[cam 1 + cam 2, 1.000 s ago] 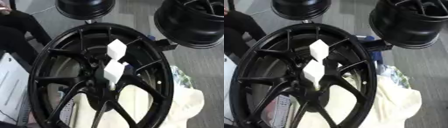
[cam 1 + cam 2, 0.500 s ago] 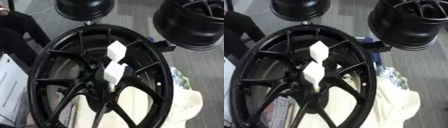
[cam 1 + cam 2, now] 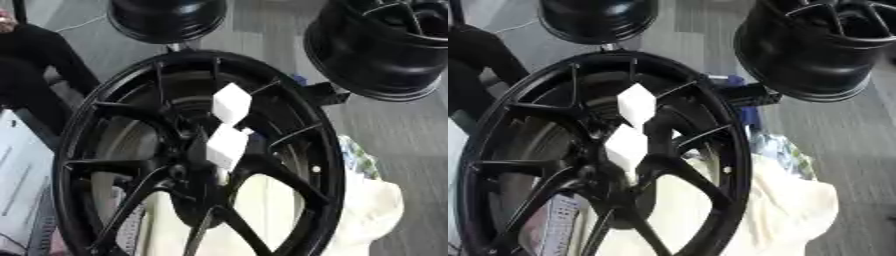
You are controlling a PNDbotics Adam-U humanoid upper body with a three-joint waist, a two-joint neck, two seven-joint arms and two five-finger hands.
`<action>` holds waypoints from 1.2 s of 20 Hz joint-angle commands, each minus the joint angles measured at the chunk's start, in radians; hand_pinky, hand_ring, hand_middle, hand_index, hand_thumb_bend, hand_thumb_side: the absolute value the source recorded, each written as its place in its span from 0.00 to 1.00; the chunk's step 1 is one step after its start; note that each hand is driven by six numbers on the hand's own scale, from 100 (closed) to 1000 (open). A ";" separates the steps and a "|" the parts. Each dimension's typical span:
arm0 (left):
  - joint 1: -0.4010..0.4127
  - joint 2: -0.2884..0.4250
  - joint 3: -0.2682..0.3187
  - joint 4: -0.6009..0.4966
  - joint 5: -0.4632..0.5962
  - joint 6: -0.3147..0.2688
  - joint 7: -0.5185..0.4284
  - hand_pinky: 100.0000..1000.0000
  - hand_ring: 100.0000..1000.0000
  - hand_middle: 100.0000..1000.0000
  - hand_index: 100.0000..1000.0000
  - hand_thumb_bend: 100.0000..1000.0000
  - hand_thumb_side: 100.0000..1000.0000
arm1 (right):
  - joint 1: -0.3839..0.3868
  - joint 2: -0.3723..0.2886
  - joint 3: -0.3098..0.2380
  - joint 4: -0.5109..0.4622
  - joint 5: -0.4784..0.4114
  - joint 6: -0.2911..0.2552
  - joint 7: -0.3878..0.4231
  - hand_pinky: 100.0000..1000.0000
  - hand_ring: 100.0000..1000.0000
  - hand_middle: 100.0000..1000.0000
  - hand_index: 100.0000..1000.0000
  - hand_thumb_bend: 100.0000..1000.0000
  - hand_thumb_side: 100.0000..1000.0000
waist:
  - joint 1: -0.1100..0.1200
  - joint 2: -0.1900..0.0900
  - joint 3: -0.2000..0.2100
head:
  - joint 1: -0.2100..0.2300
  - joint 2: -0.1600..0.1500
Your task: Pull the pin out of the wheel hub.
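A large black spoked wheel hub (image 3: 289, 125) fills the middle of both views and stands tilted toward me. Two white block-shaped pieces sit at its centre. The upper white piece (image 3: 232, 102) stands over a spoke. The lower white piece (image 3: 227, 146) sits right at the hub's middle, just below and touching the first. I can make out a short light pin shaft under the lower one. Neither of my hands shows in either view.
Two more black wheels stand behind, one at the top middle (image 3: 166, 20) and one at the top right (image 3: 815, 50). A cream cloth (image 3: 798, 205) lies under the hub's lower right. A white printed sheet (image 3: 22, 185) lies at the left. A dark-clothed person (image 3: 35, 65) is at the upper left.
The whole picture has slid down a little, so the camera moved. The hub and both white pieces keep their places relative to each other.
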 commanded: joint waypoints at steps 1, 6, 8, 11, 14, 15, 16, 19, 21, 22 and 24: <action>-0.006 0.029 0.016 -0.001 0.002 -0.010 -0.004 0.87 0.84 0.76 0.88 0.00 0.14 | -0.008 -0.036 -0.017 -0.012 0.010 0.313 -0.317 0.82 0.57 0.75 0.89 0.00 0.29 | 0.003 -0.016 0.000 | -0.004 -0.014; -0.002 0.022 0.015 0.000 0.004 -0.037 -0.034 0.90 0.88 0.78 0.88 0.10 0.04 | -0.008 -0.035 -0.018 -0.012 0.010 0.313 -0.317 0.82 0.57 0.75 0.89 0.00 0.29 | 0.002 -0.017 -0.001 | -0.005 -0.015; -0.001 0.020 0.018 0.002 0.006 -0.041 -0.033 0.89 0.86 0.75 0.87 0.05 0.05 | -0.008 -0.035 -0.018 -0.012 0.010 0.312 -0.317 0.82 0.57 0.75 0.89 0.00 0.29 | 0.002 -0.017 0.000 | -0.006 -0.016; 0.000 0.016 0.018 0.002 0.022 -0.037 -0.025 0.89 0.86 0.74 0.86 0.00 0.07 | -0.008 -0.035 -0.018 -0.012 0.011 0.312 -0.317 0.82 0.57 0.75 0.89 0.00 0.29 | 0.003 -0.017 -0.001 | -0.007 -0.016; 0.001 0.013 0.018 -0.010 0.056 -0.029 -0.016 0.89 0.85 0.73 0.85 0.00 0.11 | -0.007 -0.035 -0.019 -0.012 0.011 0.312 -0.317 0.82 0.57 0.75 0.89 0.00 0.29 | 0.003 -0.018 -0.001 | -0.008 -0.015; 0.001 0.012 0.018 -0.022 0.078 -0.025 -0.010 0.89 0.84 0.72 0.84 0.00 0.17 | -0.007 -0.035 -0.019 -0.013 0.012 0.313 -0.317 0.82 0.56 0.75 0.89 0.00 0.28 | 0.003 -0.018 0.000 | -0.008 -0.014; 0.001 0.012 0.017 -0.043 0.105 -0.023 -0.005 0.89 0.84 0.71 0.84 0.00 0.17 | -0.007 -0.036 -0.020 -0.013 0.013 0.313 -0.317 0.82 0.56 0.75 0.89 0.00 0.28 | 0.003 -0.018 0.000 | -0.008 -0.014; -0.001 0.019 0.013 -0.146 0.191 -0.031 0.007 0.88 0.82 0.68 0.83 0.00 0.19 | -0.008 -0.038 -0.019 -0.015 0.016 0.313 -0.317 0.82 0.57 0.75 0.89 0.00 0.28 | 0.004 -0.020 0.002 | -0.007 -0.012; 0.001 0.027 0.013 -0.237 0.236 -0.030 0.024 0.88 0.82 0.68 0.83 0.00 0.21 | -0.008 -0.040 -0.018 -0.018 0.019 0.314 -0.317 0.82 0.57 0.75 0.89 0.00 0.28 | 0.004 -0.021 0.003 | -0.006 -0.011; 0.002 0.029 0.013 -0.303 0.263 -0.040 0.034 0.88 0.82 0.67 0.83 0.00 0.22 | -0.008 -0.041 -0.017 -0.020 0.021 0.315 -0.317 0.82 0.57 0.75 0.89 0.00 0.27 | 0.004 -0.021 0.004 | -0.006 -0.010; 0.019 0.035 0.017 -0.446 0.318 -0.049 0.059 0.88 0.81 0.67 0.83 0.00 0.24 | -0.008 -0.042 -0.018 -0.024 0.024 0.317 -0.317 0.82 0.57 0.75 0.89 0.00 0.27 | 0.003 -0.021 0.005 | -0.006 -0.010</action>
